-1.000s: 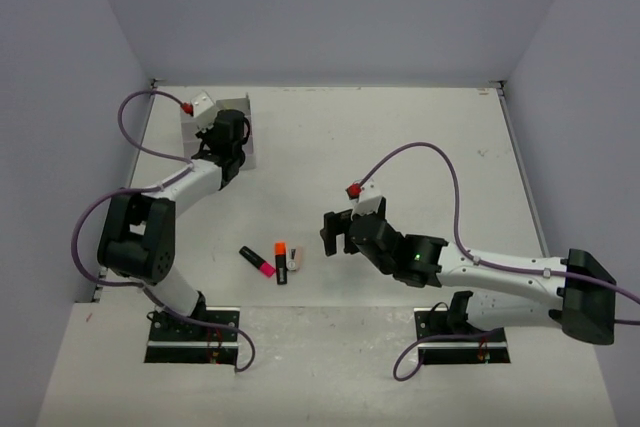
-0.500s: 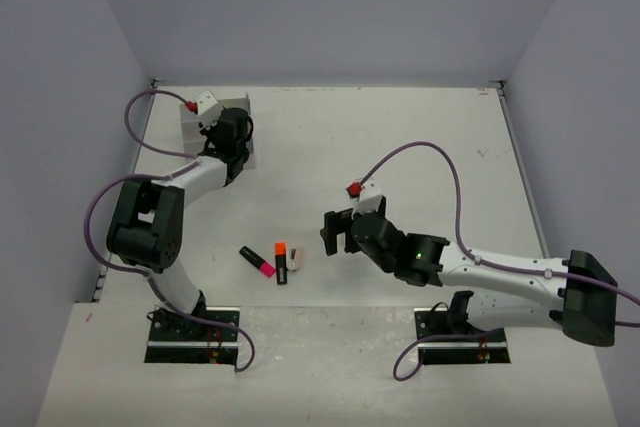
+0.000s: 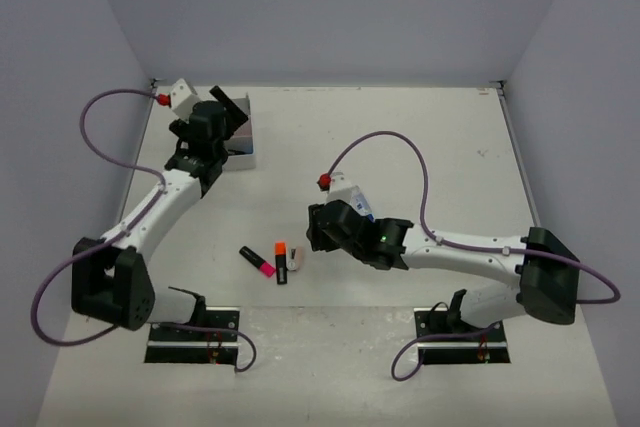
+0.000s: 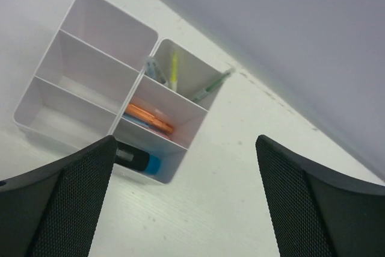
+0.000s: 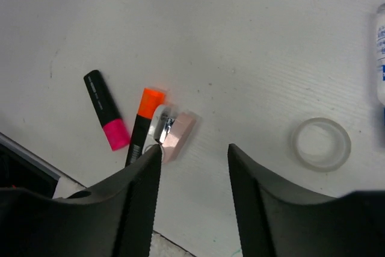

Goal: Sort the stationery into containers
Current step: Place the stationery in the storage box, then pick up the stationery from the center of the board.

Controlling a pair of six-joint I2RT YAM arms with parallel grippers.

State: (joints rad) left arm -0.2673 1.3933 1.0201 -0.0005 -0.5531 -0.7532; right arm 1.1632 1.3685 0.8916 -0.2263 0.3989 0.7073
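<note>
The container, a white six-compartment tray (image 4: 90, 49), sits at the back left (image 3: 241, 154). One column holds thin pens (image 4: 173, 75), orange items (image 4: 150, 121) and a blue-ended black highlighter (image 4: 137, 159); the other column looks empty. My left gripper (image 4: 185, 200) (image 3: 222, 115) hangs open just beside the tray, holding nothing. On the table lie a pink highlighter (image 5: 107, 110) (image 3: 258, 262), an orange highlighter (image 5: 143, 123) (image 3: 281, 262), a pink eraser-like block with a metal piece (image 5: 175, 133), a clear tape ring (image 5: 320, 143) and a tube (image 5: 380, 58). My right gripper (image 5: 194, 148) (image 3: 313, 231) is open above bare table, its left fingertip by the block.
The purple cable loops above the right arm (image 3: 385, 147). The table's near edge runs just in front of the highlighters (image 5: 36, 157). Walls close the table at the back and both sides.
The left gripper has opened and drawn up and back from the tray. The right arm has swung left toward the highlighters and block, and its jaws have narrowed.
</note>
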